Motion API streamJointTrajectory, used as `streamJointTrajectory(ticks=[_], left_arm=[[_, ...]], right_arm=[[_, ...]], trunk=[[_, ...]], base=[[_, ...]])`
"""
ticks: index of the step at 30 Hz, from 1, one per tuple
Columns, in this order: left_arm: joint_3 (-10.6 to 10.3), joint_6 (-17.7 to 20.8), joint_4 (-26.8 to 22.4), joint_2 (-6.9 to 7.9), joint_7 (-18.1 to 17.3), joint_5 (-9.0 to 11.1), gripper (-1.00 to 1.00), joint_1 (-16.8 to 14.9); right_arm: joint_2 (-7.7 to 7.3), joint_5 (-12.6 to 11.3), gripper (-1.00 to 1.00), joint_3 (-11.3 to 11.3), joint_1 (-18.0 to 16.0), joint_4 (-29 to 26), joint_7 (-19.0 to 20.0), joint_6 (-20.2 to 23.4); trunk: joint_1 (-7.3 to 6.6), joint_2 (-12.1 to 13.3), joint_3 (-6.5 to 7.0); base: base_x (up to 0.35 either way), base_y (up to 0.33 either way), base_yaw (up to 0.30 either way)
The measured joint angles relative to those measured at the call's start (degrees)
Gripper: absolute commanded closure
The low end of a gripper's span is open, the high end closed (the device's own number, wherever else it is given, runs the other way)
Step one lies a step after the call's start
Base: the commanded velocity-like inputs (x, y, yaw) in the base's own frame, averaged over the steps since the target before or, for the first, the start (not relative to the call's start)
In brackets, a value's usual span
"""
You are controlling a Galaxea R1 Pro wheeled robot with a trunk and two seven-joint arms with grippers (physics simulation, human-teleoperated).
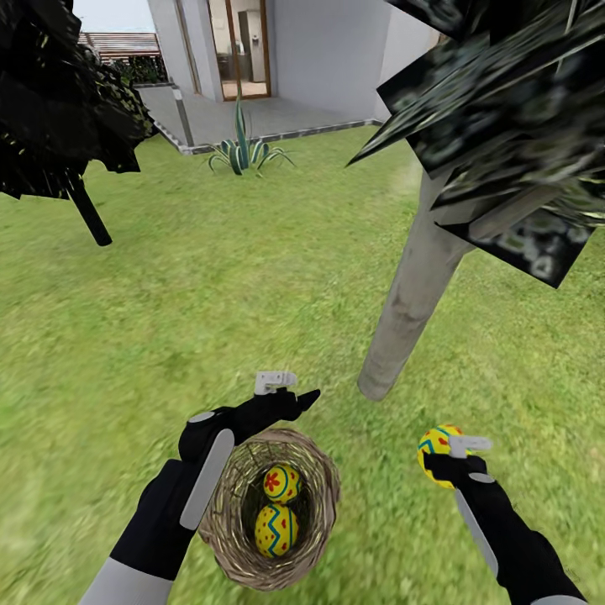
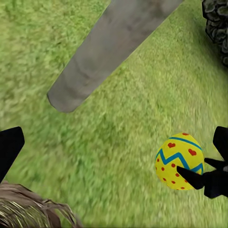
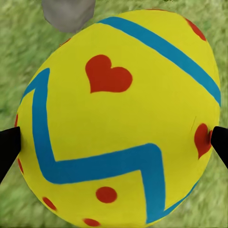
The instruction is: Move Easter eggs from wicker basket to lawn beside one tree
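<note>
Head view: right gripper [image 1: 454,454] clamped on one egg [image 1: 437,454] above lawn [image 1: 210,294] near tree [image 1: 412,302]; two eggs [image 1: 279,504] left in basket [image 1: 323,483]. Left gripper [image 1: 290,391], apparently apart, poised over rim. Probably mid-transfer; next, lowering beside trunk, then releasing.

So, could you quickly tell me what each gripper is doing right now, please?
Left gripper: open, empty, above the brown woven wicker basket's far rim.
Right gripper: shut on a yellow Easter egg with blue zigzag and red hearts.
</note>
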Motion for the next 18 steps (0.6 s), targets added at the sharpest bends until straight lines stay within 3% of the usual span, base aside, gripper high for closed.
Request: streamJointTrajectory(ticks=[5,18], left_arm=[[-0.3,-0.1,0.0,0.00,-0.2,0.1,-1.00,0.0],[-0.8,0.0,-0.1,0.00,-0.2,0.1,-1.00,0.0]], right_arm=[[-0.08,0.0,1.00,0.7,0.0,0.7,0.1,-1.2],[-0.01,0.0,1.00,0.7,0.0,0.6,0.1,-1.3]], trunk=[[0.00,0.0,0.00],[2.85,-5.2,-2.33]], base=[[0.000,0.000,0.000],[0.000,0.000,0.000]])
